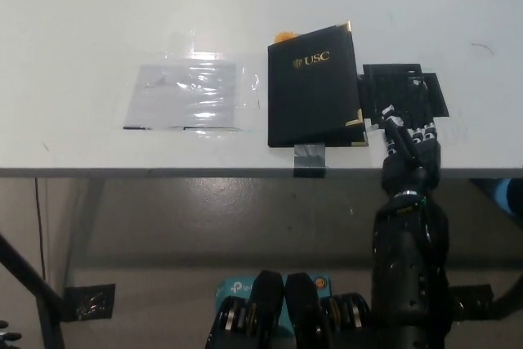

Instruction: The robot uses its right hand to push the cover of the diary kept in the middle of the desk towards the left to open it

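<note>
Right hand [411, 143] foreshortened, grip unclear; diary [315, 87] closed.

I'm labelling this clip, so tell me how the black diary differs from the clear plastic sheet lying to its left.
The diary is black and opaque, with gold USC lettering and gold corners; the plastic sheet is see-through and glossy. The diary looks thick and sits slightly rotated; the plastic sheet lies thin and square to the desk edge. Both rest flat near the front edge.

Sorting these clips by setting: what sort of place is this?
Probably a lab or office test bench: a plain white desk over a bare grey floor, with a USC diary taped at its edge and a clear plastic sheet alongside.
</note>
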Controlling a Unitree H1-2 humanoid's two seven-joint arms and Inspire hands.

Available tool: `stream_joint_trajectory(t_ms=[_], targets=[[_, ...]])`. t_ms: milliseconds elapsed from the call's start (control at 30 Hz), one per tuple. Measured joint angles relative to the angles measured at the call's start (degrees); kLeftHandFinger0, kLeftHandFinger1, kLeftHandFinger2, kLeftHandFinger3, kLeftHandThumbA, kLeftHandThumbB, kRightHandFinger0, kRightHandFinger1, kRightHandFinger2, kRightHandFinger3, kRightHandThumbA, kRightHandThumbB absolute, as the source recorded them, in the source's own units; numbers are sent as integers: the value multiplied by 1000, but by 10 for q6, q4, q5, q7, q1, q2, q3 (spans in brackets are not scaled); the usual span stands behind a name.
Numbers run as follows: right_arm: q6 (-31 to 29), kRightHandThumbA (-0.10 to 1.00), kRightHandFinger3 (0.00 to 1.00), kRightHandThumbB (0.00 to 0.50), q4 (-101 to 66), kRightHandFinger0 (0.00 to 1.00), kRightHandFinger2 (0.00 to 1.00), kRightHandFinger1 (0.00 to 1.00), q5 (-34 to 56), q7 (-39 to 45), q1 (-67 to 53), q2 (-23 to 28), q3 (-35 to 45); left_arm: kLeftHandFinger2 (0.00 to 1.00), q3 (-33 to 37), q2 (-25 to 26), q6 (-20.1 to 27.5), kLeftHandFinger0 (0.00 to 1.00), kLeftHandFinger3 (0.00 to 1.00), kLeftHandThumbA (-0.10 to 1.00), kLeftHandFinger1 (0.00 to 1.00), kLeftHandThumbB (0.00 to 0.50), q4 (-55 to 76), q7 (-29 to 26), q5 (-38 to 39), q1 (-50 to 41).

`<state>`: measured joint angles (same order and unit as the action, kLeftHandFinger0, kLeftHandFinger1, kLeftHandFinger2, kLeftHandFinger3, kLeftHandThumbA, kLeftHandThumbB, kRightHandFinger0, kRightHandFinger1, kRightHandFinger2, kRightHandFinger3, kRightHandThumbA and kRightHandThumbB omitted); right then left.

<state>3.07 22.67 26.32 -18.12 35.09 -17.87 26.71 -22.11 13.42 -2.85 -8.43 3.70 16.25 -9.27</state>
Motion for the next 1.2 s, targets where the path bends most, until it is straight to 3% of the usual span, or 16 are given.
stream_joint_trajectory(t_ms=[100, 133, 267, 367, 633, 800, 967, 1200], targets=[[-8, 1000, 1000, 238, 9, 942, 940, 958, 4, 11, -7, -1, -9, 152, 0, 0, 0, 365, 299, 594, 381, 500, -1, 0, 0, 1], [-11, 1000, 1000, 217, 12, 947, 948, 962, 5, 15, -8, -1, -11, 156, 0, 0, 0, 366, 300, 595, 382, 500, -1, 0, 0, 1], [-19, 1000, 1000, 235, 20, 965, 959, 975, 9, 30, -12, 0, -25, 172, 1, 0, 0, 370, 307, 594, 384, 500, -1, 0, 0, 1], [-23, 1000, 1000, 243, 32, 941, 912, 944, 11, 42, -12, 0, -39, 158, 1, -1, 0, 357, 298, 582, 366, 500, -1, 0, 0, 1], [-37, 1000, 970, 193, 64, 874, 869, 900, 10, 64, -7, 3, -79, 153, 3, -3, 0, 357, 295, 583, 362, 500, -1, 0, 0, 1], [-39, 1000, 920, 222, 93, 812, 825, 850, 3, 66, 9, 3, -101, 177, 3, -3, 0, 386, 311, 585, 387, 500, -1, 0, 1, 1], [-44, 1000, 917, 185, 115, 807, 834, 851, -7, 66, 18, 4, -115, 188, 3, -3, 0, 392, 322, 601, 390, 500, -1, 0, 1, 1], [-56, 1000, 894, 202, 140, 764, 814, 818, -21, 66, 25, 4, -129, 185, 12, -3, 0, 385, 319, 599, 407, 500, 3, 0, 0, 2]])
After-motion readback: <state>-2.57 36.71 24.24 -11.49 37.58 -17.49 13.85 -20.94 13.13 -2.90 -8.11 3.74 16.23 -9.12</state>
